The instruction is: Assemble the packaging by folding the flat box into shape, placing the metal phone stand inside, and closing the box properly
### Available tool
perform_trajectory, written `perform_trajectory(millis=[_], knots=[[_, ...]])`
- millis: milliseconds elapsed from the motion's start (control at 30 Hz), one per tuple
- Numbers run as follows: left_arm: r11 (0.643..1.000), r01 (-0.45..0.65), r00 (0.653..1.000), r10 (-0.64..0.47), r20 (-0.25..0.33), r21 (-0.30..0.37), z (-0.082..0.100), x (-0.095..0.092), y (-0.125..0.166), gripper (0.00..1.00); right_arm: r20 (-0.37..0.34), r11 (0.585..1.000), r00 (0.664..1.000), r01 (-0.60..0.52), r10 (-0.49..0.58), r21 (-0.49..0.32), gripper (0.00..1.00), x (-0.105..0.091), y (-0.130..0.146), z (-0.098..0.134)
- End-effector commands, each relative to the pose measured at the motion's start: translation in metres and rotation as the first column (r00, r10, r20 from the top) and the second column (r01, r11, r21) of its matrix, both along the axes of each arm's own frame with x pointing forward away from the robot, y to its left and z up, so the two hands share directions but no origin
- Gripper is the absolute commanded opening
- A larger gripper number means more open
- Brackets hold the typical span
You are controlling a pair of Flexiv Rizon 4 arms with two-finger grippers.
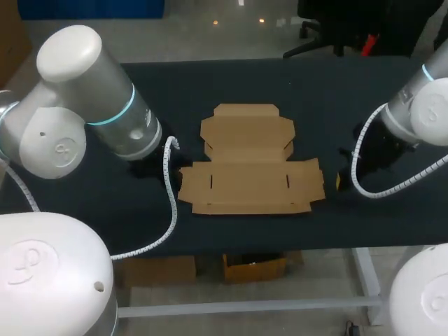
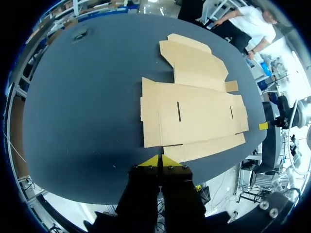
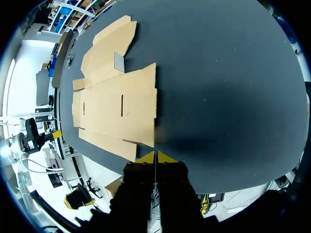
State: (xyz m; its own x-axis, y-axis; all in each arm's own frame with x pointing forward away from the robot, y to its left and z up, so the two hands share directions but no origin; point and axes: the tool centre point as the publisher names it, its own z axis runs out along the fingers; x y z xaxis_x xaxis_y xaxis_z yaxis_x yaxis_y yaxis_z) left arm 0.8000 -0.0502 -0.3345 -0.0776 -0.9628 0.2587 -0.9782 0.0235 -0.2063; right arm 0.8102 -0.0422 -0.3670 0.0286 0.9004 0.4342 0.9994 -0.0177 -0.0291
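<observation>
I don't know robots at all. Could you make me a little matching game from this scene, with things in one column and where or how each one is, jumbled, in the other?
Things:
1. cardboard box
2. left claw
3. right claw
4. table

Place or state:
A. tips shut, beside the box's right end
B. dark surface under everything
C. lying flat and unfolded, mid-table
D. tips shut, beside the box's left end

Pairs: 1-C, 2-D, 3-A, 4-B
</observation>
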Motion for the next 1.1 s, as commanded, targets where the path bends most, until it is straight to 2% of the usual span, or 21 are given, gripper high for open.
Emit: perform_trajectory(millis=[33, 433, 567, 633, 967, 1100], knots=[[1.0, 0.004, 1.0, -0.004, 0.013, -0.019, -0.005, -0.012, 0.005, 0.0, 0.011, 1.0, 1.0, 0.002, -0.003, 0.014, 0.0, -0.015, -0.004, -0.001], [0.993, 0.051, 0.997, -0.058, -0.058, -0.11, -0.024, -0.021, 0.016, 0.0, -0.01, 0.999, 1.0, -0.01, 0.011, 0.049, 0.0, -0.039, -0.003, -0.019], [0.992, 0.055, 0.996, -0.063, -0.065, -0.118, -0.029, -0.021, 0.017, 0.0, -0.02, 0.998, 1.0, -0.014, 0.015, 0.063, 0.0, -0.039, 0.0, -0.025], [0.995, 0.041, 0.997, -0.047, -0.065, -0.095, -0.033, -0.02, 0.017, 0.0, -0.023, 0.998, 1.0, -0.015, 0.016, 0.066, 0.0, -0.039, 0.002, -0.029], [0.99, 0.069, 0.994, -0.08, -0.081, -0.12, -0.045, -0.011, 0.016, 0.0, -0.022, 0.999, 1.0, -0.007, 0.008, 0.051, 0.0, -0.033, 0.018, -0.041], [0.99, 0.077, 0.992, -0.088, -0.086, -0.121, -0.047, -0.009, 0.015, 0.0, -0.021, 0.997, 1.0, -0.013, 0.015, 0.076, 0.0, -0.029, 0.022, -0.047]])
